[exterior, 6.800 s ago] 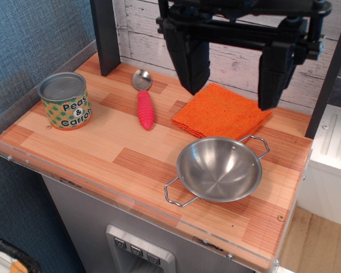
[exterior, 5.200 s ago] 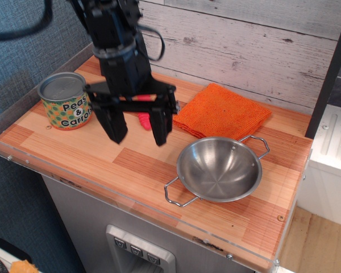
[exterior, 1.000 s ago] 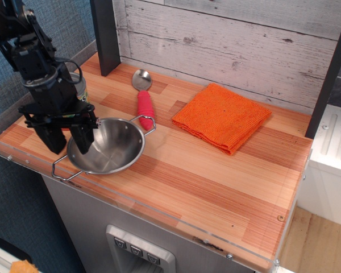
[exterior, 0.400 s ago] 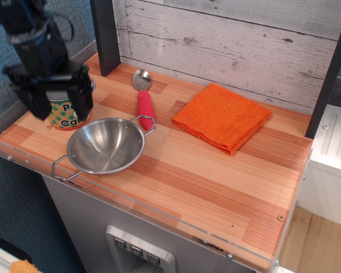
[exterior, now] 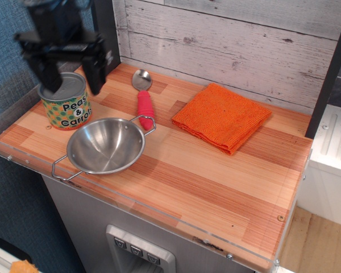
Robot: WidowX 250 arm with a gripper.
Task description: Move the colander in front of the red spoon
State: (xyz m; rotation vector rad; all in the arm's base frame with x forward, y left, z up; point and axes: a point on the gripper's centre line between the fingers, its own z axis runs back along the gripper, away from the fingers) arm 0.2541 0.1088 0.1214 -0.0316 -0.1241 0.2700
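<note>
So the colander (exterior: pixel 105 145) is sitting flat on the tabletop (exterior: pixel 216 187) right by the front edge, toward the left corner, nothing holding it. One of its wire handles ends up just beside the tip of the red spoon (exterior: pixel 143 98), which lies behind it pointing toward the back edge. The can (exterior: pixel 65 102) stands upright just left of that, near the left edge. An orange cloth (exterior: pixel 221 116) lies well off to the right, by the back edge. My gripper (exterior: pixel 70 77) hangs above the can, jaws spread apart, empty.
</note>
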